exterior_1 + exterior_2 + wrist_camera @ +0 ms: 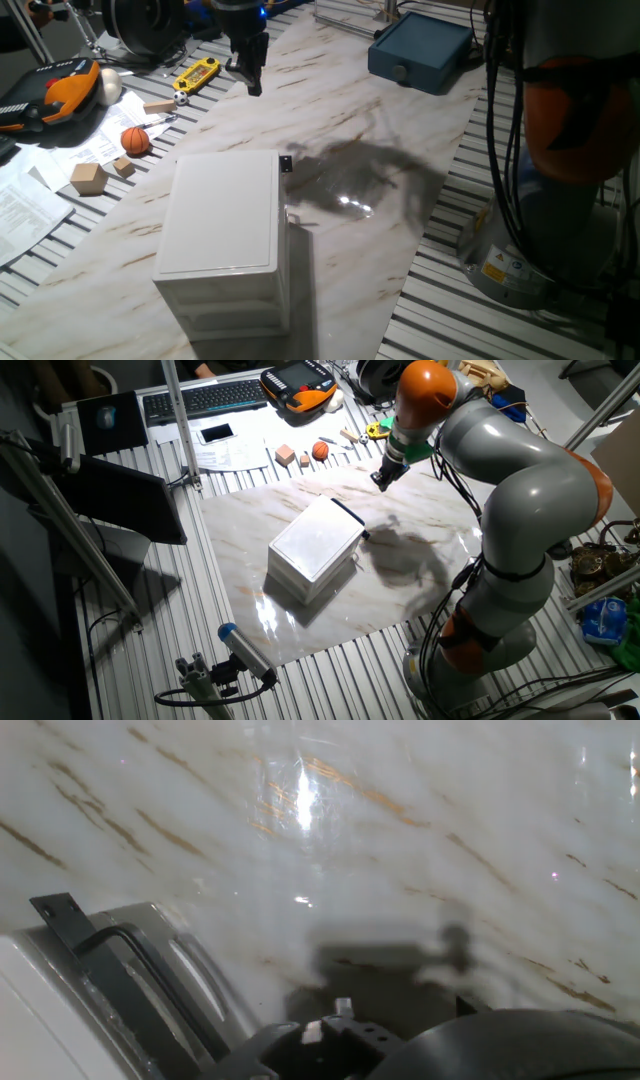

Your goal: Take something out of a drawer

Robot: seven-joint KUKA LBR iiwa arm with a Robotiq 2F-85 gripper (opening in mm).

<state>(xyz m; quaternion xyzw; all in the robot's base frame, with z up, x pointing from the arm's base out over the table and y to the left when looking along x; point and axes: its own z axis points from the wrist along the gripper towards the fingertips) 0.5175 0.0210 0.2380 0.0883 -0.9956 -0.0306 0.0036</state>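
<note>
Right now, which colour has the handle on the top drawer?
Black handle on the white drawer, clearest in the hand view.

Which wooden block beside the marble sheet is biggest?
The light-tan cube farthest to the left; the block by the orange ball is clearly smaller, the one further back flatter.

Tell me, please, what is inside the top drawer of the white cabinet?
Its contents cannot be seen: the top drawer looks closed, only its black handle showing past the white cabinet.

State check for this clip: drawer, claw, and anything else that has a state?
top drawer: looks shut, black handle at cabinet front
white cabinet: upright on the marbled mat
claw: raised above the mat beyond the cabinet, nothing visibly held; shut
orange ball: resting beside the mat
</note>
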